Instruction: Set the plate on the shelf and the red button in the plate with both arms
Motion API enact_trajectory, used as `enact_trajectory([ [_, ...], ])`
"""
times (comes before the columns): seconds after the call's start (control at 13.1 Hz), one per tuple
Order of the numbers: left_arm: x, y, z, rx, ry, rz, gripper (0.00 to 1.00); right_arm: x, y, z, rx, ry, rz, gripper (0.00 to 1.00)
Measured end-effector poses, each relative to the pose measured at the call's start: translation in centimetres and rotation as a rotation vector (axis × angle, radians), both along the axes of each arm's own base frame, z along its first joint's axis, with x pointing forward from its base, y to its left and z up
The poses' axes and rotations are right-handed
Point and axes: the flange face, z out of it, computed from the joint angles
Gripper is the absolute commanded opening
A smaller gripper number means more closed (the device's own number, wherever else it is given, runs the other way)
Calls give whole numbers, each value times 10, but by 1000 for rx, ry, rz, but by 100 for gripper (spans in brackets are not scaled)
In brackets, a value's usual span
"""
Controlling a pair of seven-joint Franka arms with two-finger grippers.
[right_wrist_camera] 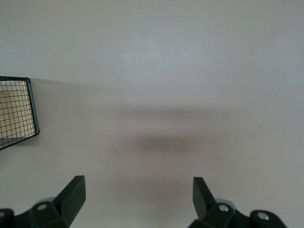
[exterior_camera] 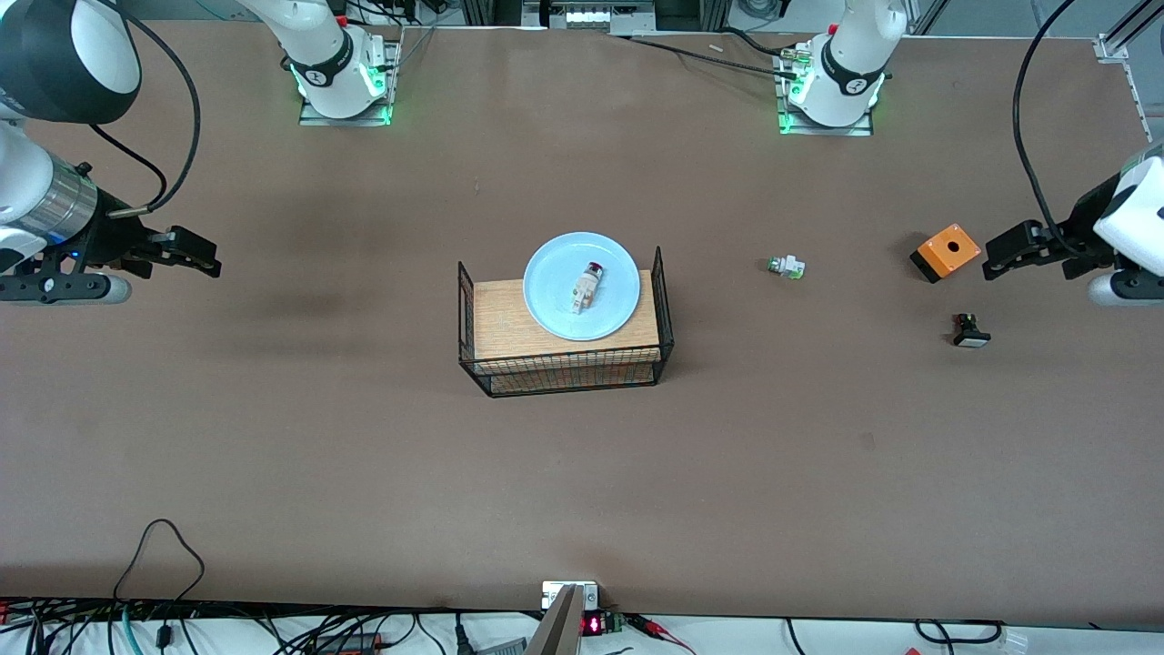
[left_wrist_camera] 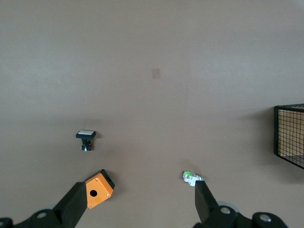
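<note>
The pale blue plate (exterior_camera: pixel 582 285) lies on the wooden board inside the black wire basket (exterior_camera: pixel 474 314) at the table's middle. The red button (exterior_camera: pixel 587 286), whitish with a dark red cap, lies on its side in the plate. My right gripper (exterior_camera: pixel 205 256) is open and empty over bare table at the right arm's end; in its wrist view (right_wrist_camera: pixel 137 190) only the basket corner (right_wrist_camera: pixel 19 111) shows. My left gripper (exterior_camera: pixel 993 257) is open and empty at the left arm's end, beside the orange box; its wrist view (left_wrist_camera: pixel 140 199) shows bare table between the fingers.
An orange box with a hole (exterior_camera: pixel 947 252) (left_wrist_camera: pixel 98 188), a white-green part (exterior_camera: pixel 787 267) (left_wrist_camera: pixel 192 177) and a black part with a white face (exterior_camera: pixel 969 331) (left_wrist_camera: pixel 86 138) lie toward the left arm's end. Cables run along the table's near edge.
</note>
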Motion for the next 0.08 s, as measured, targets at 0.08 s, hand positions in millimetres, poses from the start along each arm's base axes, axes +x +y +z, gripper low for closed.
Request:
enact_trajectory([
  [0.08,-1,2,2,0,-2,-3,100,-1,0,0,0,5,0,100],
])
